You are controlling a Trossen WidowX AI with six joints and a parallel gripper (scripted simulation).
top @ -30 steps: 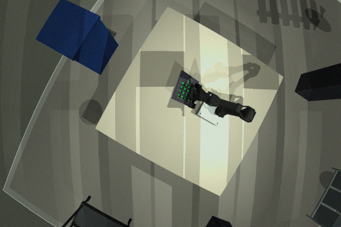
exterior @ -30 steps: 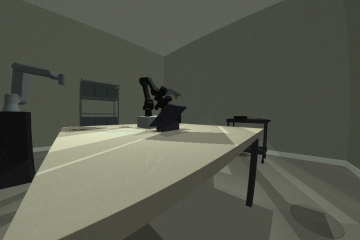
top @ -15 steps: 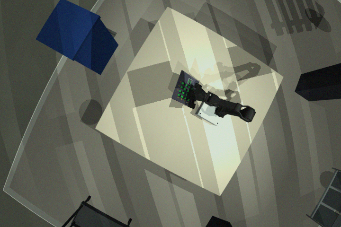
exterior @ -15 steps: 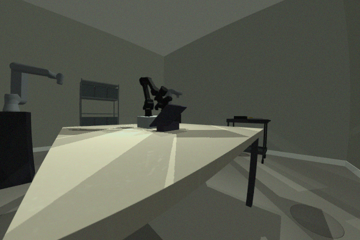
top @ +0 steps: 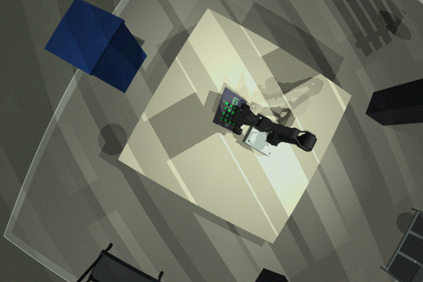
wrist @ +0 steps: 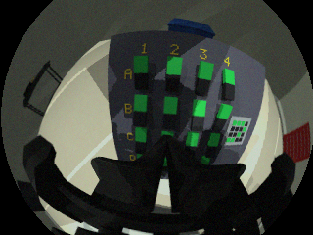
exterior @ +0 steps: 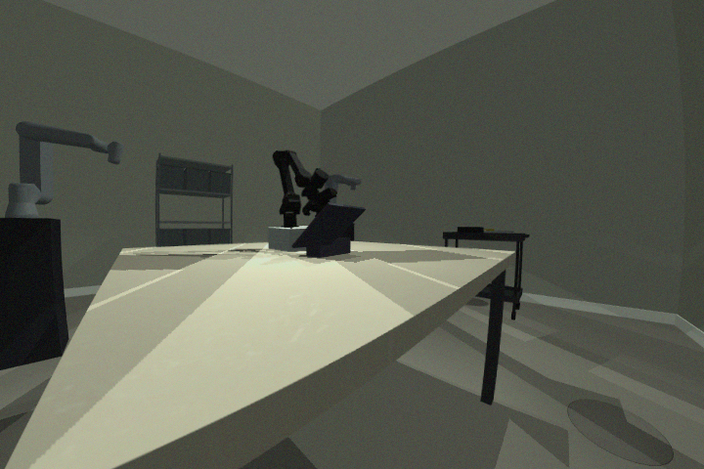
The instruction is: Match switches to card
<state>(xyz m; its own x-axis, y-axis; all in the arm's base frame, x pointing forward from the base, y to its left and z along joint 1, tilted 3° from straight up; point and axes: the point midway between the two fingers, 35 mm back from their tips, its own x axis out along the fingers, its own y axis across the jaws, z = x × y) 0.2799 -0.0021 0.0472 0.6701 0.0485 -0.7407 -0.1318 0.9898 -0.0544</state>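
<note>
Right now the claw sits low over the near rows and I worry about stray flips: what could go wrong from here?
1. The shut claw hangs among tightly packed switches near row C; a slight sideways drift could press a neighbouring rocker.
2. The claw's body hides the nearest row in the wrist view, so those switch states cannot be checked there.
3. The card looks tiny and blurred, so a square could be misread.

The arm [top: 278,131] reaches over the switch panel [top: 228,107] — green halves showing (card [top: 234,100] beside them).
</note>
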